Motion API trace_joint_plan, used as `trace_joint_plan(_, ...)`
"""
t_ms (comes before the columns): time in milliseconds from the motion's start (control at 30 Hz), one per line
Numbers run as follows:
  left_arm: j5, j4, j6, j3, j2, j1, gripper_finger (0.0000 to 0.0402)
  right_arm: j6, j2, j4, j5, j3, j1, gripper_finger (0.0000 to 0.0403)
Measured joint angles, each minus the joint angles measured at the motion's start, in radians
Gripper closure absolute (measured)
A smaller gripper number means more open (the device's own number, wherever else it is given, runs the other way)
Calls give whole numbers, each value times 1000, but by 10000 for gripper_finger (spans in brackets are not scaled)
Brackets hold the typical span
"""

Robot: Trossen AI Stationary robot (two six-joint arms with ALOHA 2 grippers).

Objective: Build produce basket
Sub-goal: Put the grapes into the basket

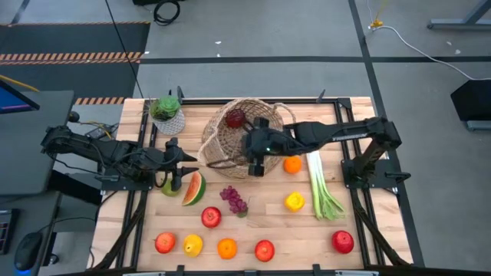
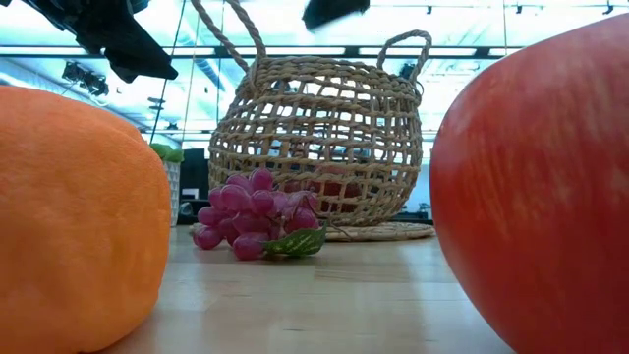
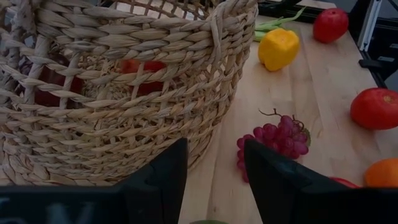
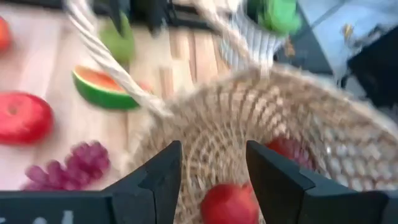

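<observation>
The basket (image 1: 239, 138) is sitting near the middle of the tabletop's (image 1: 268, 226) far edge, with a red apple (image 4: 229, 204) and another red fruit lying inside. The right gripper (image 4: 212, 171) is hovering over its mouth, fingers spread and holding nothing. The left gripper (image 1: 184, 162) is waiting just beside the basket toward the left edge, fingers parted and empty, above a green pear (image 1: 169, 185) and a watermelon slice (image 1: 194, 188). Grapes (image 1: 234, 199), a leek (image 1: 321, 185), oranges, lemons and apples are lying scattered toward the near edge.
</observation>
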Motion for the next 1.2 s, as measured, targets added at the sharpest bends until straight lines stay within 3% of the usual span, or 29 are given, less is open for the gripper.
trace_joint_plan(233, -22, 1, 6, 0, 0, 0, 237, 72, 20, -10, -67, 29, 138, 217)
trace_joint_plan(567, -26, 16, -42, 0, 0, -1, 237, 152, 185, -39, -77, 28, 295, 218)
trace_joint_plan(967, -22, 53, -57, 0, 0, -2, 237, 88, 399, -88, -86, 27, 335, 227)
trace_joint_plan(1200, -22, 58, -56, 0, 0, -19, 237, 3, 453, -88, -82, 27, 334, 238)
